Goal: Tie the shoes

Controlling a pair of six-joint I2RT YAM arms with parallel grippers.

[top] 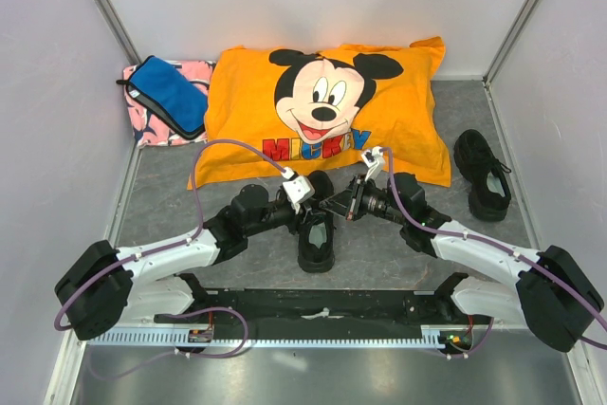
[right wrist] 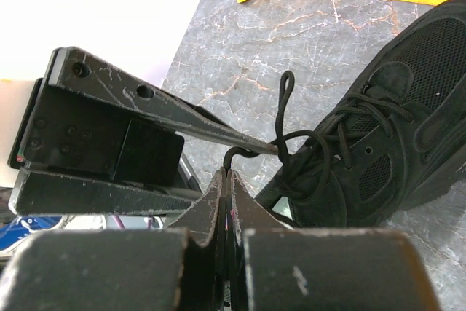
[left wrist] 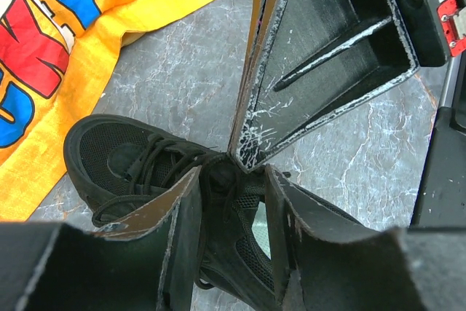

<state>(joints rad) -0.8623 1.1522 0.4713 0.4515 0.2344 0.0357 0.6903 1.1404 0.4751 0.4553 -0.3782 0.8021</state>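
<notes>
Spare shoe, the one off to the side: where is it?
Top view, right side: the spare shoe lies on the grey table beside the right edge of the orange pillow.

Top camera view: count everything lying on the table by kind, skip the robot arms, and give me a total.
Black shoes: 2 (centre shoe, right shoe)
Orange Mickey pillow: 1
Blue pouch: 1
Pink patterned cloth: 1
Total: 5
</notes>
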